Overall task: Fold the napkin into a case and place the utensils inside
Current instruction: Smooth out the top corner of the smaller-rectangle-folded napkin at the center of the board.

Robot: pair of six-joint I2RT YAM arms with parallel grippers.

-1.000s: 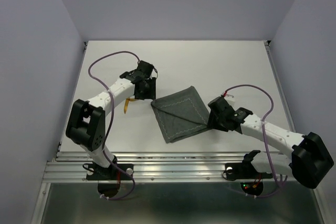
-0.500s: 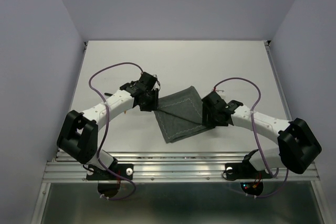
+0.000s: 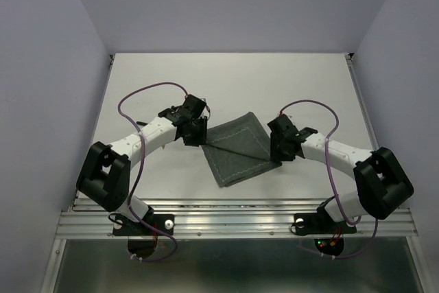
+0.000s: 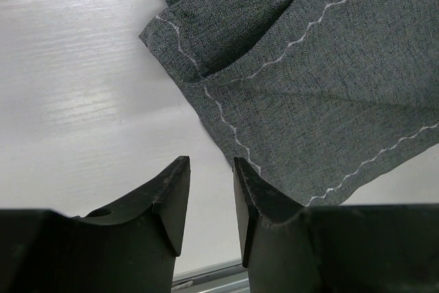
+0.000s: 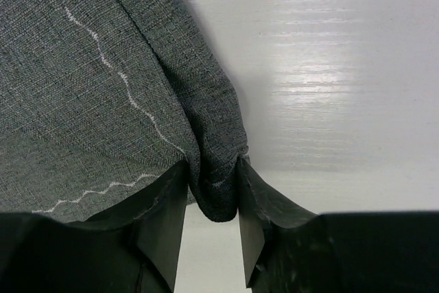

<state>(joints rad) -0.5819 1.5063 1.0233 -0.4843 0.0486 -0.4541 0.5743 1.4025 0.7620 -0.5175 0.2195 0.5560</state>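
Right end effector [image 5: 210, 180] pinches a bunched corner of the napkin [image 3: 236, 150], which lies partly folded in the middle of the table [image 3: 309, 87]. Left end effector [image 4: 209, 169] hangs open and empty beside the other corner. I think it should grab that hem, then both fold slowly together.

Dark grey-green napkin [image 3: 236, 150] w/ light stitching, folded (diamond-wise from above), mostly flat, rt corner bunched.

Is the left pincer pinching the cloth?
No, only bare table shows inside the left pincer; the napkin lies just ahead of it.
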